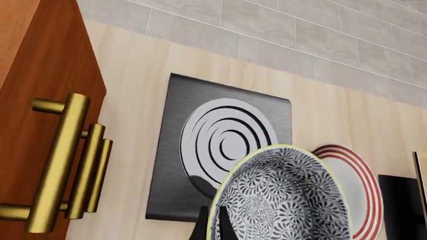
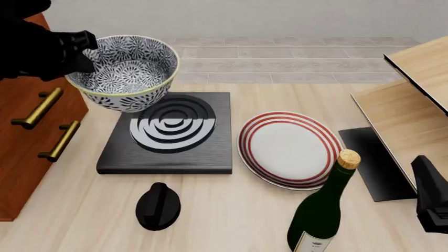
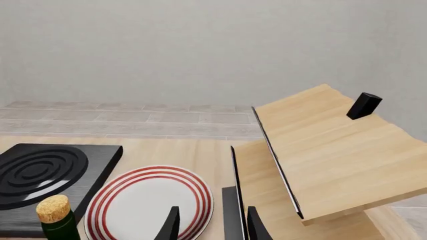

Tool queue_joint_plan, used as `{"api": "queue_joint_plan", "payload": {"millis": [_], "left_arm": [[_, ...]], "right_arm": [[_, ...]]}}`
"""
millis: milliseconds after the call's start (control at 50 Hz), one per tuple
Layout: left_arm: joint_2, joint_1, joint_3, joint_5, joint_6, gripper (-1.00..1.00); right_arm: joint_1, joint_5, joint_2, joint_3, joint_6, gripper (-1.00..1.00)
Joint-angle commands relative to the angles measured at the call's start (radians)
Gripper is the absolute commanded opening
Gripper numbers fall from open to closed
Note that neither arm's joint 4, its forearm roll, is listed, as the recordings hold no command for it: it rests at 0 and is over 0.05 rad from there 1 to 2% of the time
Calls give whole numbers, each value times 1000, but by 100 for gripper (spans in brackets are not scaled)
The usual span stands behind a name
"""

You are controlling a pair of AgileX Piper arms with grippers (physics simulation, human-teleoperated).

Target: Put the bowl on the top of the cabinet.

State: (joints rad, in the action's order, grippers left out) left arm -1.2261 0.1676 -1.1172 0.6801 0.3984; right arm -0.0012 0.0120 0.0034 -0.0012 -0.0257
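- The left gripper (image 2: 87, 52) is clamped on the near-side rim of the floral bowl (image 2: 127, 71), holding it clear of the table: the pickup looks done.
- The bowl hangs just off the gripper's tip, above the back corner of the black hob (image 2: 168, 134) and just beside the brown drawer cabinet (image 2: 31, 136), whose brass handles (image 1: 63, 165) fill the wrist view's edge.
- Judged from this, what is left is carrying the bowl across above the cabinet top, lowering it and letting go; the top is mostly hidden behind the arm.
- The right gripper (image 3: 210, 222) waits with its fingers parted, holding nothing, the red-ringed plate (image 3: 150, 202) just ahead of it.
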Motion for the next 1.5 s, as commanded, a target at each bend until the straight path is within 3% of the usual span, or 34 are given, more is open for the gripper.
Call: {"api": "queue_joint_plan", "payload": {"millis": [20, 120, 220, 720, 860, 1060, 1500], "left_arm": [[-15, -19, -17, 25, 18, -100], [-18, -36, -33, 40, -10, -100], [-25, -10, -41, 51, 22, -100], [17, -54, -76, 137, 70, -100], [21, -23, -87, 155, 103, -100], [15, -39, -170, 210, 113, -100], [9, -171, -361, 333, 123, -100]], "right_arm": [[-2, 1, 0, 0, 3, 100], [-1, 0, 1, -1, 6, 100], [-3, 1, 0, 0, 5, 100], [3, 7, 4, 0, -8, 100], [6, 5, 2, 1, -9, 100], [4, 1, -3, 1, -5, 100], [5, 4, -3, 1, -5, 100]]}}
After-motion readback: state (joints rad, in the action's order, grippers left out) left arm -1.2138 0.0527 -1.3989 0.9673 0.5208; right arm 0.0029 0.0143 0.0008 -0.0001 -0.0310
